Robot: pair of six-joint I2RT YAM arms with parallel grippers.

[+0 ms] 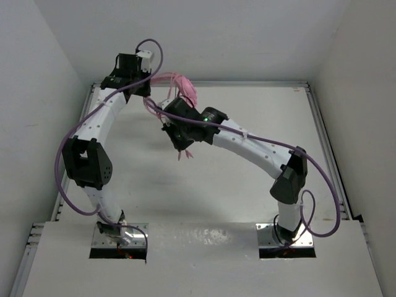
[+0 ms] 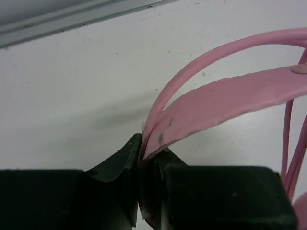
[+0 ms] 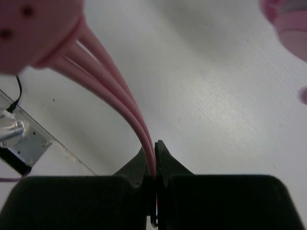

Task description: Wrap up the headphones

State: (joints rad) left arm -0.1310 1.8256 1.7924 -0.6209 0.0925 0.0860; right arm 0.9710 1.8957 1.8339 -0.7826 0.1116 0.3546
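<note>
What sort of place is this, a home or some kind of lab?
Most likely a robot lab test booth: a white table boxed in by plain white walls, a left arm and a right arm bolted at its near edge, and pink headphones held between them.

A white surface [image 1: 247, 124] fills the middle of the top view, boxed in on three sides by plain, bare white walls: a left wall [image 1: 31, 93], a back wall [image 1: 216, 37] and a right wall [image 1: 365, 99]. A thin metal rail [image 1: 260, 83] runs along the surface's far edge and down both of its sides. A white board [image 1: 204, 266] spans the near edge, with a mottled sheen where the light catches it. The light is soft and even, leaving faint grey shadows. Close up, the surface shows fine grain and a few dark specks.
</note>
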